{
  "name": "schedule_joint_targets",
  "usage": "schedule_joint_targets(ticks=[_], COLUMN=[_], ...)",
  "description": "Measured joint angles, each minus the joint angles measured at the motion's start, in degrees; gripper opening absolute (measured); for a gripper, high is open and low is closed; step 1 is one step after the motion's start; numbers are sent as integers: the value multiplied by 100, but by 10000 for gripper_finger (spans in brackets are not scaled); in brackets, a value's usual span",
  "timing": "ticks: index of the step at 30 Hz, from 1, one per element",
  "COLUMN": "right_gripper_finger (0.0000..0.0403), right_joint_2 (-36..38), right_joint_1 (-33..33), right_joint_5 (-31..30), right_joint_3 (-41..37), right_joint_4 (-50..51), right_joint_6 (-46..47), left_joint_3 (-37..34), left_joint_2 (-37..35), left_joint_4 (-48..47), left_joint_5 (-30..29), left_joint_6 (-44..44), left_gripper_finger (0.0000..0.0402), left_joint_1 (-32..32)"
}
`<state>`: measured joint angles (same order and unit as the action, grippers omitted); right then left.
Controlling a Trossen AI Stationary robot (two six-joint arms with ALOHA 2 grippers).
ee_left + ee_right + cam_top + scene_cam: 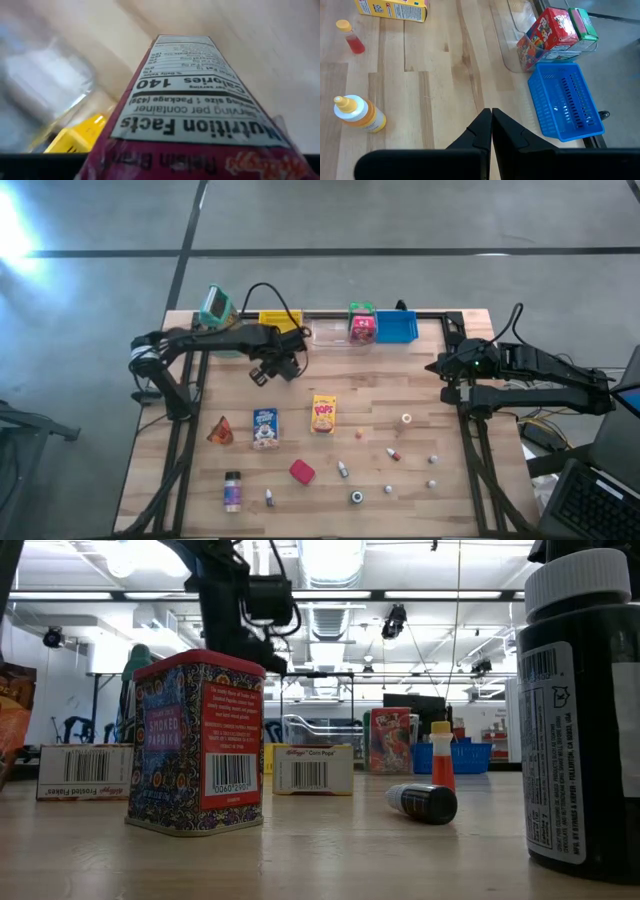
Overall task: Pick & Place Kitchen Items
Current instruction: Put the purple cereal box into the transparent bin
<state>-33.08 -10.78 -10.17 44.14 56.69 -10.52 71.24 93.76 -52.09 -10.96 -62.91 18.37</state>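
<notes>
Near the far edge of the table, the left gripper was closed around a pink Raisin Bran box, carrying it close to the yellow bin. I judged the placing step was in progress; next it needed to reach over a bin and release. The right gripper, fingers together and empty, waited at the right side.

This is a lab or workshop: a wooden table on concrete floor, with ceiling lights and pipes.
</notes>
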Motion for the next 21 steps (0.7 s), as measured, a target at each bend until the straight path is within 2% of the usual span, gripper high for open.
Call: schedule_joint_targets(ticks=[10, 16, 21], right_gripper_finger=[8, 8, 8], right_joint_2=[-2, -1, -2], right_joint_1=[0, 0, 0], right_joint_5=[1, 0, 0], right_joint_3=[0, 0, 0], right_joint_4=[1, 2, 2], right_joint_6=[0, 0, 0], left_joint_3=[856, 1437, 2231], left_joint_2=[-2, 131, 491], left_joint_4=[-29, 41, 37], left_joint_5=[0, -57, -88], left_joint_6=[1613, 1844, 1799], left_gripper_finger=[169, 167, 164], left_joint_1=[-7, 28, 97])
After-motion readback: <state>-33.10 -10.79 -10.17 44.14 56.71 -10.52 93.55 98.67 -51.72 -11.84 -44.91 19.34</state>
